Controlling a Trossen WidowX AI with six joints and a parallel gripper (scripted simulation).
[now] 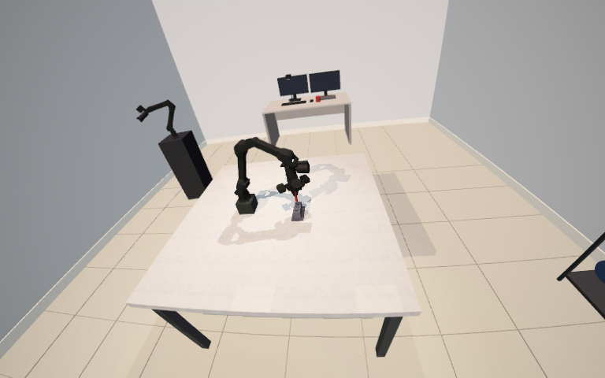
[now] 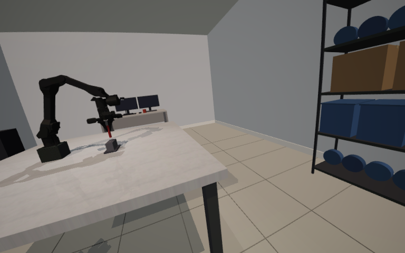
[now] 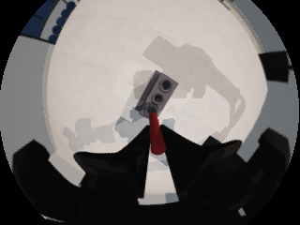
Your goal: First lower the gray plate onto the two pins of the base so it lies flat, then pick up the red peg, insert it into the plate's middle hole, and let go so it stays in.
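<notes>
My gripper point(image 1: 295, 191) point(image 2: 108, 125) point(image 3: 154, 127) is shut on the red peg point(image 1: 296, 196) point(image 2: 109, 132) point(image 3: 157, 138). The peg points down, slightly tilted, with its lower end above the gray plate point(image 2: 112, 141) point(image 3: 167, 96). The plate sits on the base point(image 1: 296, 220) point(image 2: 107, 152) point(image 3: 144, 96) and looks flat. In the wrist view the plate shows three round holes in a row, and the peg's far end overlaps the edge of the hole nearest the fingers. The middle hole is uncovered. The base's pins cannot be made out clearly.
The base stands on the white table point(image 1: 276, 272) point(image 2: 143, 178), to the right of the arm's own foot point(image 1: 246, 205) point(image 2: 53, 152) in the top and exterior views. A desk with two monitors stands behind the table, and a shelf rack point(image 2: 318, 98) stands at the right.
</notes>
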